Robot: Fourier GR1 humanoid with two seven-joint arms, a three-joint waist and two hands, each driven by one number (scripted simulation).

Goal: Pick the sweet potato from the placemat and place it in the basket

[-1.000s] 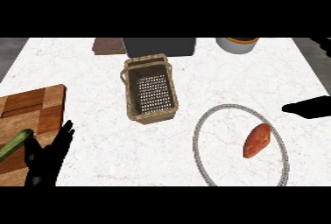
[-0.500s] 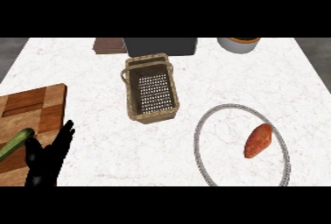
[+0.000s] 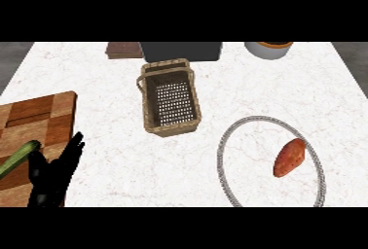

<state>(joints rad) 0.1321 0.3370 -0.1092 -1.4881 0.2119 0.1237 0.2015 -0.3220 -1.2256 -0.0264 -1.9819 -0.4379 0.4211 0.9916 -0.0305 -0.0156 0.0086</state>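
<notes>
Head view: the sweet potato [image 3: 289,157] lies at the right of the frame, a little below the middle, on a round placemat [image 3: 224,160] with a grey rim. Its long axis runs nearly up and down the frame, the upper end tipped a little to the right. The basket [image 3: 170,97] stands above centre, empty, its long side also running up the frame — it sits to the upper left of the potato, apart from the placemat's rim.

Only one hand shows: the left hand [image 3: 54,175], at the lower left edge, fingers straight and pointing up, resting and holding nothing. It overlaps the edge of a wooden board [image 3: 36,119], just beside a green vegetable [image 3: 18,158]. The right hand is out of view, so its state cannot be told.

The potato lies well to the right of the left hand, across most of the counter's width and at about the same height in the frame. My judgement: the potato is on the right arm's side, so that arm suits the pick, coming in from the right edge with the fingers across the potato's short width. The grasp is not yet begun.
</notes>
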